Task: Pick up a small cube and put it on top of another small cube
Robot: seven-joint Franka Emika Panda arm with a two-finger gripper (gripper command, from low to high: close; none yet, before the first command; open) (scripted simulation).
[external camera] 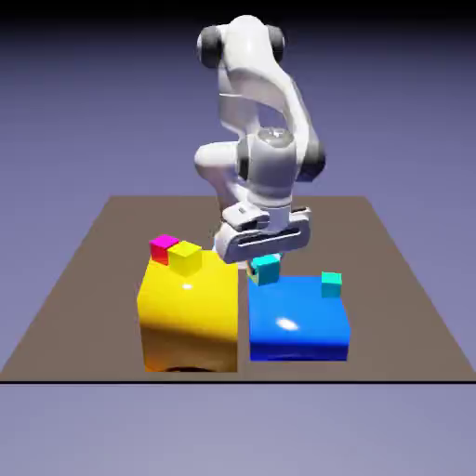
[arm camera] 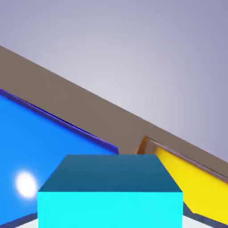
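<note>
Jaws: the jaws (external camera: 264,261) are clenched on the small cube (external camera: 266,270); in the hand view that cube (arm camera: 110,192) sits large at the bottom middle and hides both tips.
Held cube: cyan-teal, at the far left corner of the blue block (external camera: 297,321), at or just over its top; I cannot tell whether it touches.
Second teal cube (external camera: 331,284): rests on the blue block's far right corner, apart from the held one.
Blue block: big, on the tabletop (external camera: 84,279), right of the yellow block (external camera: 189,316) and just beside it.
Yellow block: big, glossy, near the tabletop's front edge.
Small yellow cube (external camera: 185,257): on the yellow block's far edge.
Small magenta cube (external camera: 164,247): just left of and behind the small yellow cube, touching it.
Hand view: tilted; blue block left, yellow block right.
</note>
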